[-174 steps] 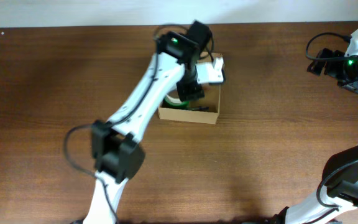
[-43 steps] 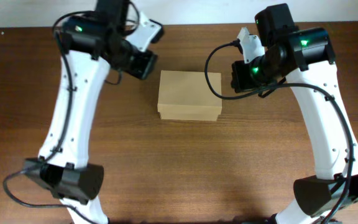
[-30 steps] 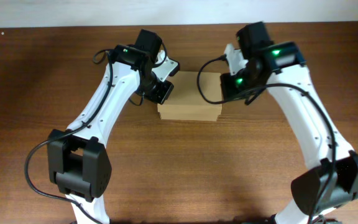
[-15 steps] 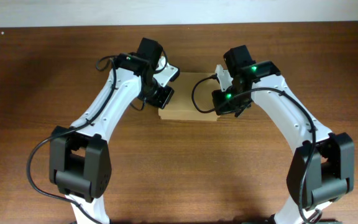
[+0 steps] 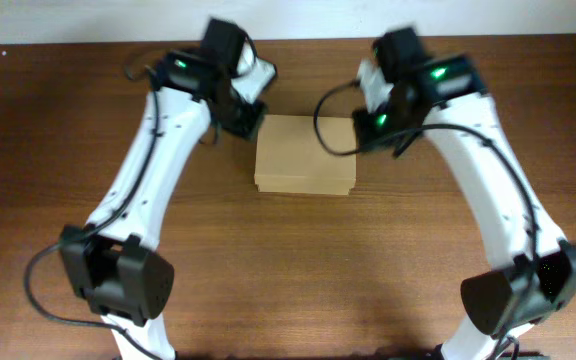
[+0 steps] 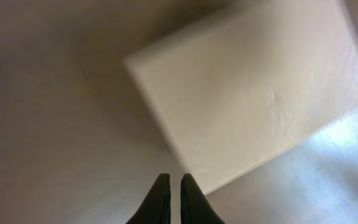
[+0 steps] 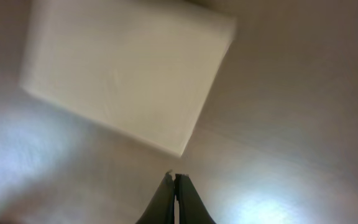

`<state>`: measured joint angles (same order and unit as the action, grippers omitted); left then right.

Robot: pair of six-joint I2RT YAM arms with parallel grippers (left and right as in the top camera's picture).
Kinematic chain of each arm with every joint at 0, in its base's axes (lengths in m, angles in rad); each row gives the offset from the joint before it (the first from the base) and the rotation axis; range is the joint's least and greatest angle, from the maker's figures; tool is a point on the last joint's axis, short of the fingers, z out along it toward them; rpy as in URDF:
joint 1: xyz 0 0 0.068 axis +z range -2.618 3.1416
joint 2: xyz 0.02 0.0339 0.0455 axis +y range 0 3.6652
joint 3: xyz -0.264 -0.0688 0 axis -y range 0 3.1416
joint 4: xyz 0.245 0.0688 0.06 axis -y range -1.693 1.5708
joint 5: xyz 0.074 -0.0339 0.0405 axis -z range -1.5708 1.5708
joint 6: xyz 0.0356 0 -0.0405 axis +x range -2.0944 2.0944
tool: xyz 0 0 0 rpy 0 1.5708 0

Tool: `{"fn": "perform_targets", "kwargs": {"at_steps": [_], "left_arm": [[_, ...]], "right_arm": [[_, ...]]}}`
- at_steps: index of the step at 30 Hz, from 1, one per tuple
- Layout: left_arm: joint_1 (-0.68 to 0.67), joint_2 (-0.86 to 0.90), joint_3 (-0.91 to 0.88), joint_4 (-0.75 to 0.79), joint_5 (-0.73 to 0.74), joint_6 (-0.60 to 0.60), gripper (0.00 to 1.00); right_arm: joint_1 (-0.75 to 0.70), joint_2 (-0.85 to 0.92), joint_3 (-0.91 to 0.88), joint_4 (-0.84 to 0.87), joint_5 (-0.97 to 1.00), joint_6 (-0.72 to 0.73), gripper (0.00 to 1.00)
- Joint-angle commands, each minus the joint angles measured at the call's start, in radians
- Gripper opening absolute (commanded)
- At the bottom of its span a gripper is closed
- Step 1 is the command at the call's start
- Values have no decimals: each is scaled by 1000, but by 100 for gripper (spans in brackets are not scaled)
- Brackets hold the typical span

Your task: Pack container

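The container (image 5: 304, 155) is a plain tan cardboard box lying shut in the middle of the wooden table; its lid is flat and its contents are hidden. It also fills the left wrist view as the container (image 6: 253, 93) and the right wrist view as the container (image 7: 126, 71). My left gripper (image 5: 250, 123) hovers by its far-left corner; its tips (image 6: 172, 177) are shut apart from a thin slit and hold nothing. My right gripper (image 5: 372, 127) hovers off the far-right corner, with its tips (image 7: 174, 176) shut and empty.
The brown table (image 5: 68, 200) stretches out on all sides of the box. A pale wall strip (image 5: 68, 20) runs along the far edge. Both arms arch in from the near side, with their bases at the front edge.
Both grippers have drawn back from the box's sides toward the far edge and risen. The left fingers have parted by a hair. The box has stayed shut and in place.
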<state>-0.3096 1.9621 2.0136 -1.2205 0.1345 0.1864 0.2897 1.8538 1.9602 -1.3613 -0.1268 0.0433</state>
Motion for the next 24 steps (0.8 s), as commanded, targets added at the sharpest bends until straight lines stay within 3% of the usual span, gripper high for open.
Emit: {"fn": "perform_targets", "kwargs": {"at_steps": [1, 5, 10, 15, 21, 24], "left_arm": [[37, -101, 214, -73, -159, -6, 11], [94, -173, 345, -138, -172, -6, 14], [214, -352, 255, -142, -243, -7, 15], [352, -625, -123, 48, -217, -14, 18], [365, -920, -647, 303, -237, -14, 30], [365, -1045, -843, 395, -237, -14, 43]], "right_arm": [[4, -50, 304, -100, 186, -13, 4], [-1, -65, 533, -190, 191, -8, 4], [-57, -217, 458, -201, 191, -6, 4], [-145, -487, 188, -129, 185, -2, 5], [-144, -847, -188, -37, 256, -2, 9], [-144, -1020, -346, -34, 279, -2, 9]]}}
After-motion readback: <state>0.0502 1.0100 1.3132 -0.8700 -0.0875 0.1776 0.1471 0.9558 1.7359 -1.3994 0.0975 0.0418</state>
